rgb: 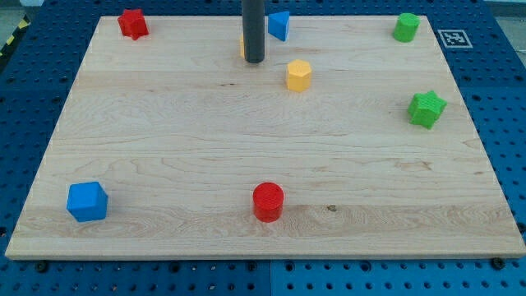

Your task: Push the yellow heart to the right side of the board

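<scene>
My tip stands near the view's top centre on the wooden board. Only a thin yellow sliver shows at the rod's left edge; the rod hides most of that block, so its shape cannot be made out. A yellow hexagonal block lies a short way to the lower right of my tip, apart from it. A blue triangular block sits just right of the rod, near the top edge.
A red star-like block is at the top left. A green block is at the top right and a green star at the right edge. A blue cube is at the bottom left and a red cylinder at the bottom centre.
</scene>
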### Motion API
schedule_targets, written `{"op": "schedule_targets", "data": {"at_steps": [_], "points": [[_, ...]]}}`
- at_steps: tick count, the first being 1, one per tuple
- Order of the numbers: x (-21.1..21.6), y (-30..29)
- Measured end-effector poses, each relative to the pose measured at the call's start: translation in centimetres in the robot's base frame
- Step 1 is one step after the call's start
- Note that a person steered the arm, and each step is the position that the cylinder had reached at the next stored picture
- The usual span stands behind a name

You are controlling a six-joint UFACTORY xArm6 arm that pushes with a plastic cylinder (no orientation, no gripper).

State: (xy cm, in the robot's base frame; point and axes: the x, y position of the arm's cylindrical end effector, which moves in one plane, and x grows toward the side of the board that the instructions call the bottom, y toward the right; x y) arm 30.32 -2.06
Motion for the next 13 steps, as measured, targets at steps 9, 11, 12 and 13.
{"op": "schedule_targets", "data": {"at_steps": [9, 11, 12, 13], "points": [[-1.4, -0.2], [-0.3, 0.9], [-0.3, 3.8], [-0.3, 8.6]]}}
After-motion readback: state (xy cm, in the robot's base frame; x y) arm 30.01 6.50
